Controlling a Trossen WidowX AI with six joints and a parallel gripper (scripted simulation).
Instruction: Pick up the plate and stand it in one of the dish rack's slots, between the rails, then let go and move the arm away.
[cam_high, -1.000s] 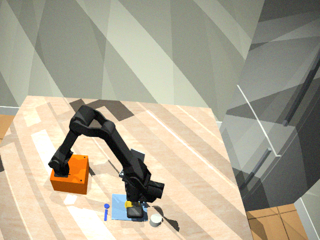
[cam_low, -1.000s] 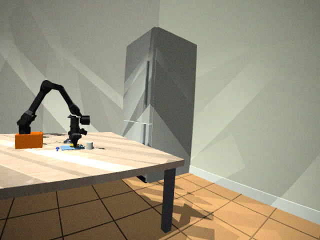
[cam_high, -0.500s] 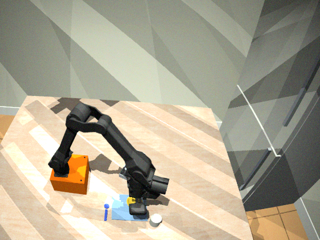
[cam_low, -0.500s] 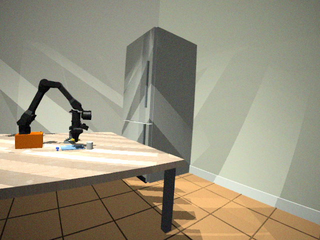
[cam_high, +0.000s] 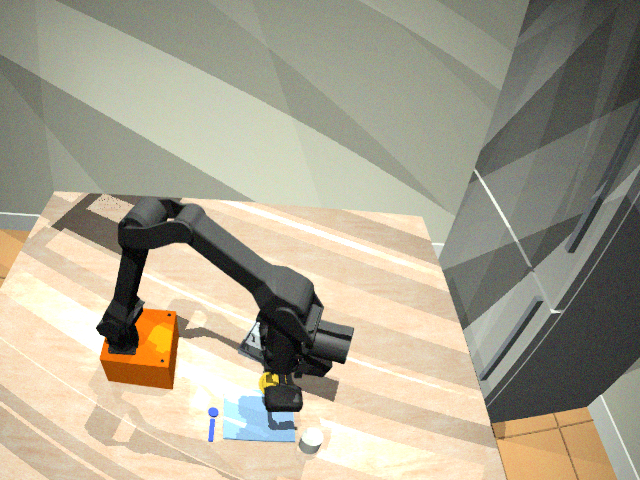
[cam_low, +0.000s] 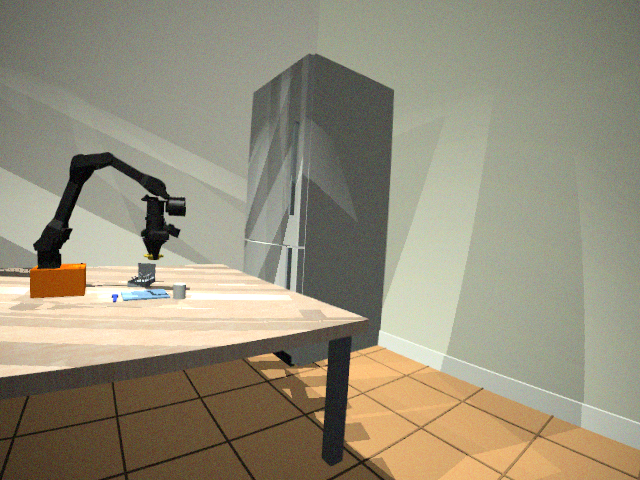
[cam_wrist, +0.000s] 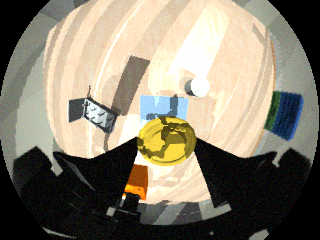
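The plate (cam_wrist: 167, 142) is glossy yellow with darker mottling. The gripper (cam_high: 281, 396) and arm (cam_high: 227, 258) are black, on an orange base (cam_high: 147, 356). The mat (cam_high: 248, 421) is light blue with paler patches; at its 9 o'clock lies a royal-blue spoon (cam_high: 211, 423), at its 4 o'clock a whitish-grey cup (cam_high: 311, 439). The rack (cam_low: 142, 274) is dark grey. The table (cam_high: 361, 289) shows pale beige wood banding. The fridge (cam_low: 320, 175) is grey. The floor (cam_low: 439, 428) has terracotta tiles with dark grout.

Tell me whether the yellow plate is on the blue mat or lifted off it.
Lifted. The exterior view shows the plate held in the gripper well above the table; the blue mat lies below.
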